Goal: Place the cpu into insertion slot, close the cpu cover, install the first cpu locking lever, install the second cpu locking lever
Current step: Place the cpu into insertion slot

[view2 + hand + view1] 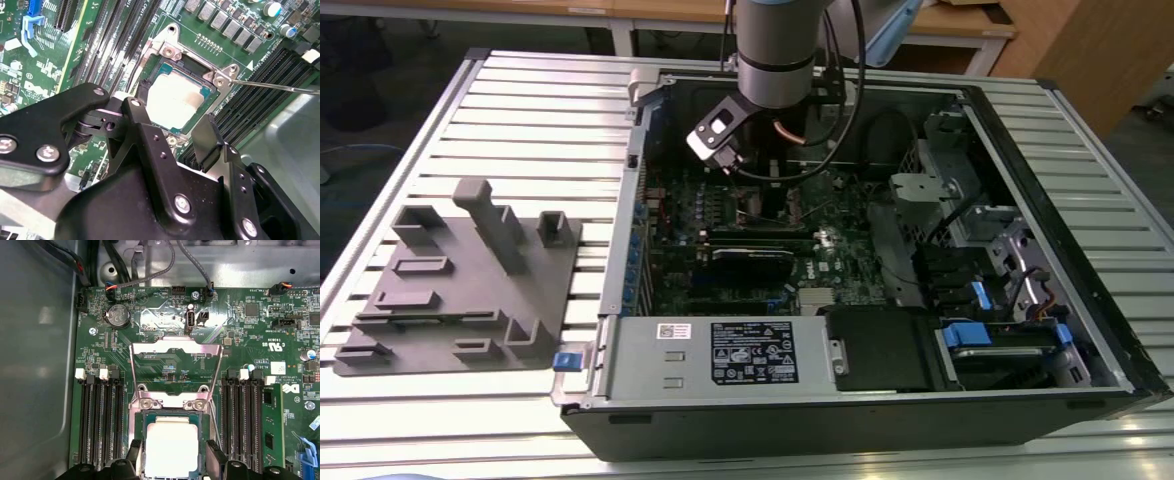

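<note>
Progress check, from the exterior view's left to its right: a grey fixture block (454,280) lies beside the open computer case (854,425), and the arm (774,60) reaches into the case's far half. The cpu (171,445) lies seated in the insertion slot (172,414), and the gripper (172,452) straddles it with jaws spread just wider than the chip. The cpu cover (175,344) stands flipped open and a thin locking lever (280,87) juts clear of the socket, so placement appears done, with the cover and both levers not yet secured.

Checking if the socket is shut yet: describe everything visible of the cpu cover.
The cpu cover is a thin, silvery metal frame with a square cut-out; green board shows through it. It is swung open, away from the insertion slot, hinged at a screwed bracket on the slot's edge. The cpu lies uncovered. Nothing else touches it.
</note>
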{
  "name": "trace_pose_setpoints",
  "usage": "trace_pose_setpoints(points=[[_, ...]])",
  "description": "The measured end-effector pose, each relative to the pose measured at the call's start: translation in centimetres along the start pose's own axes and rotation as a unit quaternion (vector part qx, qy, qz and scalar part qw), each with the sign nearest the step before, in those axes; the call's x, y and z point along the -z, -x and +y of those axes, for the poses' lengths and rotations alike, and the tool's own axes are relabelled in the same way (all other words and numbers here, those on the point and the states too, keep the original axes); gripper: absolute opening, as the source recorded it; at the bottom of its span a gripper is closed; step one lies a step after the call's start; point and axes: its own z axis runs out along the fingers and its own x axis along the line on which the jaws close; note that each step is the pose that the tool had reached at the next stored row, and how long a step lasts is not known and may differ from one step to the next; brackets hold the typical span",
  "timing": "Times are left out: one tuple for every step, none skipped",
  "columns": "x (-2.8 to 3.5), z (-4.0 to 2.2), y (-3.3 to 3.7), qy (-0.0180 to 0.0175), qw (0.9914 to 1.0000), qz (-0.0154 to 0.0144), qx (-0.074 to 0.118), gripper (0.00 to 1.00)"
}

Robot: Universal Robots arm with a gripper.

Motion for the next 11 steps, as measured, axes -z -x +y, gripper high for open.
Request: trace_pose_setpoints(points=[[0.00, 0.00, 0.00, 0.0000, 1.00000, 0.0000, 0.000, 0.61], [0.01, 0.00, 0.00, 0.0000, 1.00000, 0.0000, 0.000, 0.61], [0.01, 0.00, 0.00, 0.0000, 1.00000, 0.0000, 0.000, 0.61], [0.02, 0.00, 0.00, 0.0000, 1.00000, 0.0000, 0.000, 0.61], [0.02, 0.00, 0.00, 0.0000, 1.00000, 0.0000, 0.000, 0.60], [0.02, 0.00, 0.00, 0.0000, 1.00000, 0.0000, 0.000, 0.60], [0.03, 0.00, 0.00, 0.0000, 1.00000, 0.0000, 0.000, 0.53], [0.03, 0.00, 0.00, 0.0000, 1.00000, 0.0000, 0.000, 0.47], [0.04, 0.00, 0.00, 0.0000, 1.00000, 0.0000, 0.000, 0.41], [0.04, 0.00, 0.00, 0.0000, 1.00000, 0.0000, 0.000, 0.41], [0.05, 0.00, 0.00, 0.0000, 1.00000, 0.0000, 0.000, 0.35]])
